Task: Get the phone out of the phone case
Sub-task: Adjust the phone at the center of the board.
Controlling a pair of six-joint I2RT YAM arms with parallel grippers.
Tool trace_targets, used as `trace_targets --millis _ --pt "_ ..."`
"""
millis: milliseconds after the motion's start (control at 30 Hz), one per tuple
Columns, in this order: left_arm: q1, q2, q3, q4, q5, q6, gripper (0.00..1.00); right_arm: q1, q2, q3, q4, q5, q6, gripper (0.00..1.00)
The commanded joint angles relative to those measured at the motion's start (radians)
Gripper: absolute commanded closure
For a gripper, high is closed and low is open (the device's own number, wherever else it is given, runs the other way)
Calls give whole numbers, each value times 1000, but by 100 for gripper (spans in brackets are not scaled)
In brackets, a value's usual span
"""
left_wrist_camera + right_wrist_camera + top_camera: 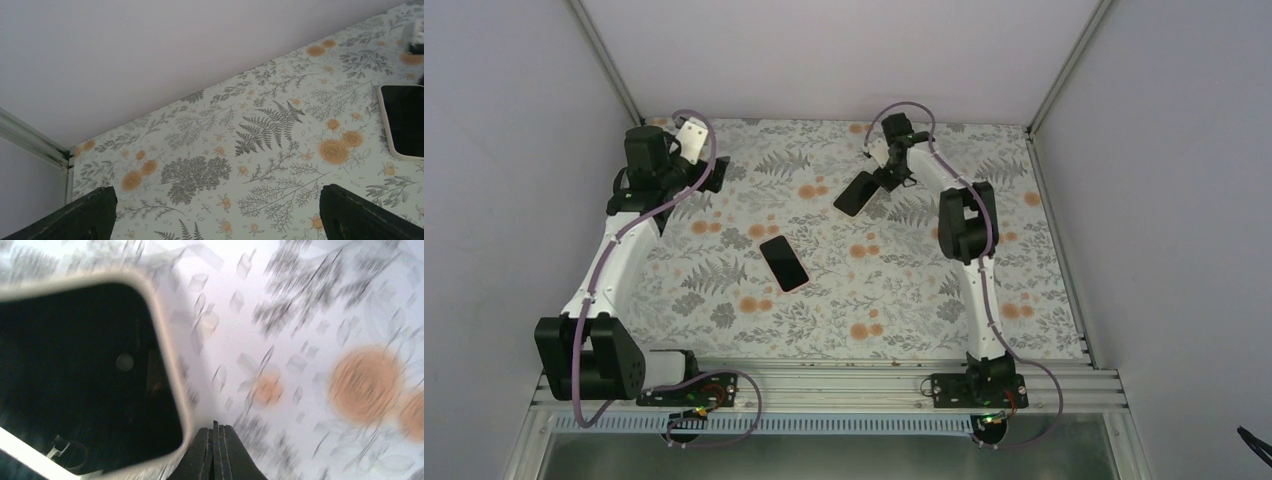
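- One table (pixel 1044 300), with a floral pattern, lies under everything.
- Two arms: the left arm (pixel 614 260) is bent toward the far left corner, and the right arm (pixel 969 225) is stretched to the far middle.
- One left gripper (pixel 220 220): the jaws are spread wide with nothing between them, only bare pattern below. It is well apart from both task items.
- One right gripper (pixel 215 440): the fingers are pressed together. Its view is blurred, so it cannot be told whether a thin edge is pinched between them.
- One case (pixel 855 193), so judged from the raised pale rim round a dark inside. It is just beside the right gripper, on its left, with a corner at the fingertips; whether it touches them or is merely close is unclear.
- One other phone (pixel 784 263), so judged: a flat dark slab on the table. It lies nearer the bases than either gripper, roughly between them, and well apart from the case.
- Step in hand: the phone appears to be still in the case, so the removal is not yet done.
- Next move calls for the right gripper to work at the case's corner to free the phone.
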Motion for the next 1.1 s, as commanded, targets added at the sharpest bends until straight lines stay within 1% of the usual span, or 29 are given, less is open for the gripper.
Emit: trace_targets --millis 0,67,100,200,267,333,500,633,700,767,800,900,967,1000,1067 --pt "5 32 -7 25 35 -1 0 15 167 244 -79 37 -7 97" --pt "6 41 -9 24 37 -1 0 15 215 322 -112 3 -7 97" --pt "5 42 -13 22 35 2 0 16 222 321 -106 -10 -4 97" --pt "6 33 -31 31 24 17 0 21 201 249 -57 -77 -13 97" --pt "5 31 -42 42 21 21 0 24 163 155 25 -106 -22 97" --pt "5 37 -46 45 24 20 0 27 145 114 68 -142 -29 96" --pt "5 43 -44 36 35 11 0 53 159 169 -18 -328 -62 96" --pt "4 26 -48 32 27 17 0 113 120 103 -76 -396 -137 97" --pt "5 17 -50 27 27 18 0 146 118 93 -156 -429 -180 97" --pt "5 8 -57 23 29 19 0 176 88 37 -171 -448 -204 96" --pt "5 3 -61 24 29 19 0 187 62 -7 -141 -453 -204 96" --pt "5 -10 -75 31 25 18 0 207 -27 -113 4 -388 -137 96" --pt "6 -12 -80 34 17 16 0 205 -98 -176 141 -350 -78 96" --pt "7 -12 -81 34 14 16 0 207 -130 -208 177 -353 -75 96" --pt "7 -13 -84 35 11 15 0 222 -142 -195 161 -357 -80 97"
